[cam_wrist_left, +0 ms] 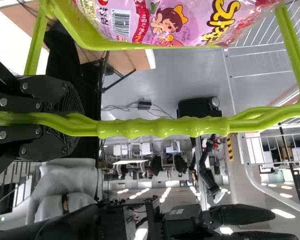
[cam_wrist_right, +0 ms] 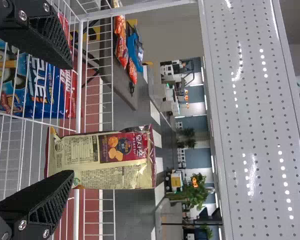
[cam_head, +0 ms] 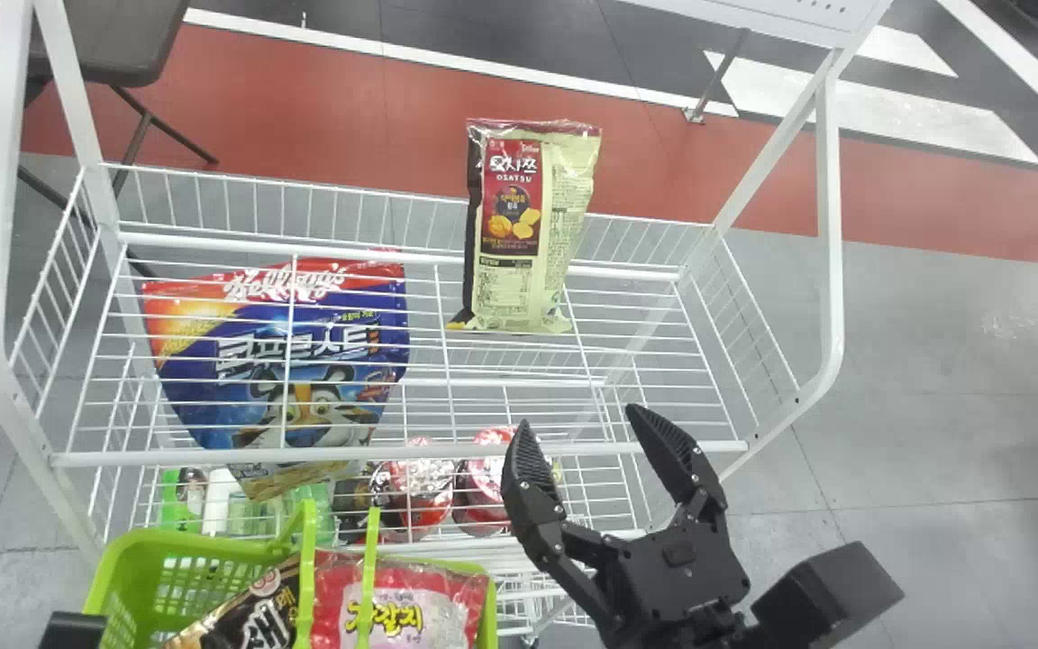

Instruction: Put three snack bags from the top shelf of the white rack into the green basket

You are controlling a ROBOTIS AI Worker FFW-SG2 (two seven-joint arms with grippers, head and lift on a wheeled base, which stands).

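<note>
On the white rack's top shelf [cam_head: 400, 455] stands a cream and dark red snack bag [cam_head: 528, 234] toward the back. My right gripper [cam_head: 587, 424] is open over the shelf's front edge, short of that bag. In the right wrist view the snack bag [cam_wrist_right: 105, 157] lies ahead of the open right gripper [cam_wrist_right: 65, 120], apart from it. The green basket [cam_head: 136, 577] hangs low in front of the rack, holding a black snack bag [cam_head: 253, 613] and a pink-red one [cam_head: 411, 608]. My left gripper [cam_wrist_left: 65, 117] is shut on the basket handle [cam_wrist_left: 160, 127].
A blue cereal bag [cam_head: 285, 361] is seen at the rack's left. Red-lidded cups [cam_head: 483, 487] sit on a lower shelf. White posts [cam_head: 830, 216] flank the top shelf, with a perforated white panel [cam_wrist_right: 260, 120] above it.
</note>
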